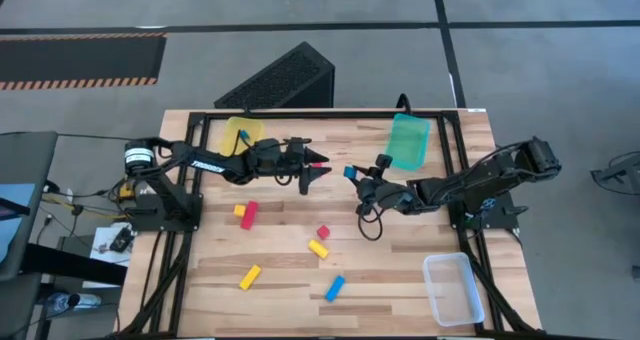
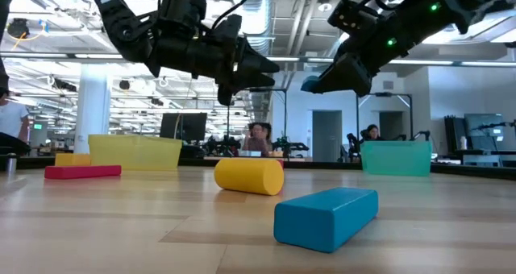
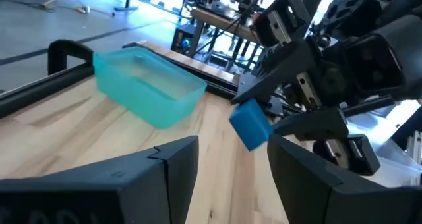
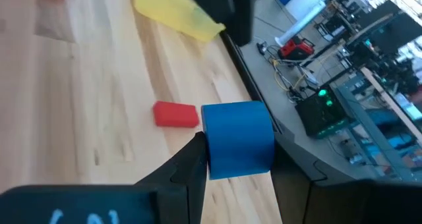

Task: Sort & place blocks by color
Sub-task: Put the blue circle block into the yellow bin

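Tabletop (image 1: 400, 280); right pincer's (image 4: 234, 159) blue block (image 4: 237, 139).

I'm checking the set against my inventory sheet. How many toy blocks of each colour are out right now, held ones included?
Red toy blocks: 3
Yellow toy blocks: 3
Blue toy blocks: 3, one hard to make out in the yellow plastic tray
Total: 9
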Robot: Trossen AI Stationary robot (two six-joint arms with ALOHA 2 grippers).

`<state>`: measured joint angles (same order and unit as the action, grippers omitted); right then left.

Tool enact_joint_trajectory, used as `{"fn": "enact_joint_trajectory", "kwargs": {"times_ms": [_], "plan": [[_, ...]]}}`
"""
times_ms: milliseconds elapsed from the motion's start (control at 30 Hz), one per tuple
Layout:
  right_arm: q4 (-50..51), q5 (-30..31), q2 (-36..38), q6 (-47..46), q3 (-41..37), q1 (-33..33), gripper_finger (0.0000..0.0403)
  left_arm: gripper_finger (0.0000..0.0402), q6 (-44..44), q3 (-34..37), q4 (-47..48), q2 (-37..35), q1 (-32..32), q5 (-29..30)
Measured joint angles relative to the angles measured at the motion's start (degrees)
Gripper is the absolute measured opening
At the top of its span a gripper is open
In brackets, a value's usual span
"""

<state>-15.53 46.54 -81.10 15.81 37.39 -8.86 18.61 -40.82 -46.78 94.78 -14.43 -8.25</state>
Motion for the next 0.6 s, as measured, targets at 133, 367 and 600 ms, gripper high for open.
{"fn": "enact_joint_trajectory", "kwargs": {"times_ms": [133,367,600], "plan": [[-0.1,0.0,0.0,2.8,0.0,-0.9,0.0151,0.0171,3.2,0.0,-1.8,0.0,0.4,-0.1],[-5.1,0.3,0.0,9.0,0.1,-1.8,0.0148,0.0191,10.7,-1.2,-1.6,0.0,-0.1,-6.1],[-8.8,0.3,0.0,13.7,0.1,-2.6,0.0151,0.0241,11.9,-2.4,-1.7,0.0,0.0,-7.4]]}}
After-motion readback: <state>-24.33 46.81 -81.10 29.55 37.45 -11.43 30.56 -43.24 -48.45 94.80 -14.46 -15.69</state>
